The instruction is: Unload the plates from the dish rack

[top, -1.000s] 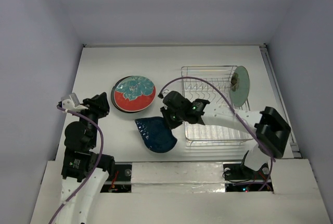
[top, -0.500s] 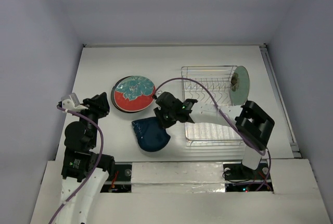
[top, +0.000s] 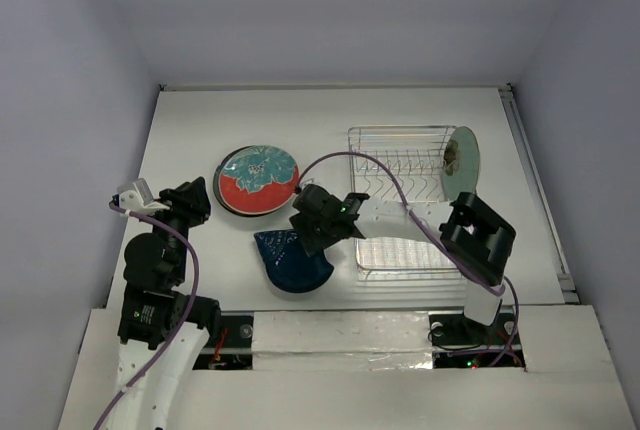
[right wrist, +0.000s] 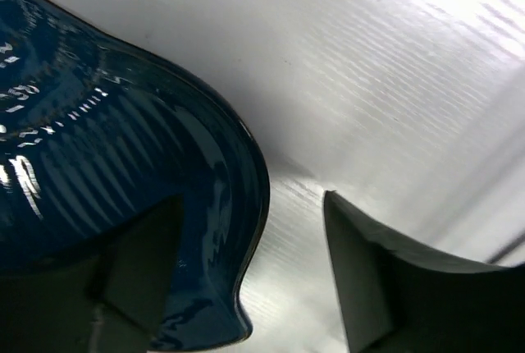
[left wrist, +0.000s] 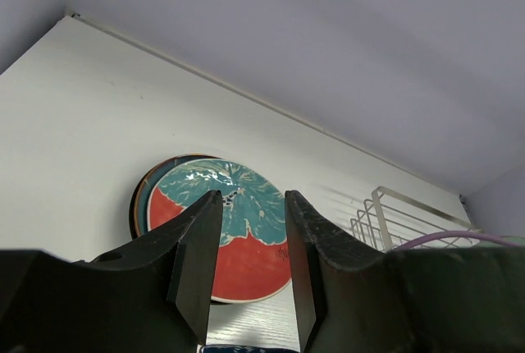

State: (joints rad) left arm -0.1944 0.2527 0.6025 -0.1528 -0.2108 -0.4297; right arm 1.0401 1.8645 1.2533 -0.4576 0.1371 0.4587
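The navy leaf-shaped dish [top: 290, 262] lies on the table left of the dish rack [top: 410, 200]. My right gripper [top: 306, 239] sits at the dish's right edge, open. In the right wrist view the dish [right wrist: 107, 164] has its rim between the wide jaws of the right gripper [right wrist: 250, 199], apart from the right finger [right wrist: 369, 279]. A mint green plate [top: 461, 163] stands upright at the rack's far right end. The red plate with the teal flower [top: 259, 179] tops a stack on the table. My left gripper [left wrist: 250, 197] hovers open and empty, facing that red plate [left wrist: 246, 238].
The rack's wire corner [left wrist: 379, 213] shows at the right of the left wrist view. A purple cable [top: 390, 175] arcs from my right arm over the rack. The right arm's elbow [top: 478, 238] hangs over the rack's near right corner. Walls close the table on three sides.
My right arm carried the navy dish left and down onto the table, then its jaws spread wide and released the dish. The left arm stayed still.
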